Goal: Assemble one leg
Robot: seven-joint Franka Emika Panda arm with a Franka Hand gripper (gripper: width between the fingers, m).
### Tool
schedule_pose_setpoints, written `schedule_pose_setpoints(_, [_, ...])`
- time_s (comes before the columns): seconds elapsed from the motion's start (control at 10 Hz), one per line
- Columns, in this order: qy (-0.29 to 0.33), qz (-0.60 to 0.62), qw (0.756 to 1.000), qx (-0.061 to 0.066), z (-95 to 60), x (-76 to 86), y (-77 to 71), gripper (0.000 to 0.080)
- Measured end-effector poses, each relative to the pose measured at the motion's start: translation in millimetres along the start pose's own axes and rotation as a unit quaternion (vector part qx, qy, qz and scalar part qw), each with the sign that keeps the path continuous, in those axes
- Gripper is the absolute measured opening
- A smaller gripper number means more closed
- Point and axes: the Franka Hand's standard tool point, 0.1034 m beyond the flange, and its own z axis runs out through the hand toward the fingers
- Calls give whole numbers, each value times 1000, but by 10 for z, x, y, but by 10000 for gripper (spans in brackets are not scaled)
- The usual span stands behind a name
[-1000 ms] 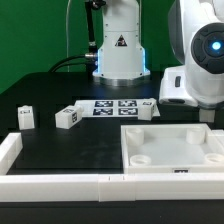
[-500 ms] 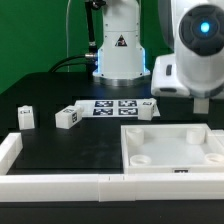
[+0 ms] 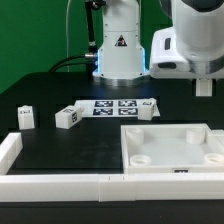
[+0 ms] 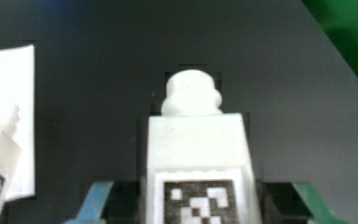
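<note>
Much of the arm [image 3: 190, 40] is cut off by the exterior view's top and right edges; only its bulky white wrist housing shows, high above the table. The held leg beneath it is a small pale stub there, too small to read.

In the wrist view the fingers [image 4: 101, 198] show only as two teal slivers at the picture's edge, one on either side of the leg [image 4: 197, 140]. The leg stands between them with its rounded tip pointing away from the camera and its tag partly cut off. The jaws are closed on it, holding it clear of the blurred dark table. A white piece with part of a tag [image 4: 2, 130] runs out of that picture; I cannot tell what it is.

The hand hangs above the far right corner of the square panel [image 3: 170, 150], well clear of it. Two loose legs [image 3: 26, 117] [image 3: 67, 118] sit on the table towards the exterior view's left, near the marker board [image 3: 112, 107]
</note>
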Motion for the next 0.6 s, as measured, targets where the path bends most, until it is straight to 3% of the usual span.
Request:
schedule_pose_setpoints(0.3, [157, -9, 987, 12, -62, 64, -65, 290])
schedule_pose_setpoints(0.4, [185, -14, 983, 10, -69, 58, -54, 290])
schedule_pose_setpoints(0.6, [257, -39, 966, -6, -315, 111, -18, 290])
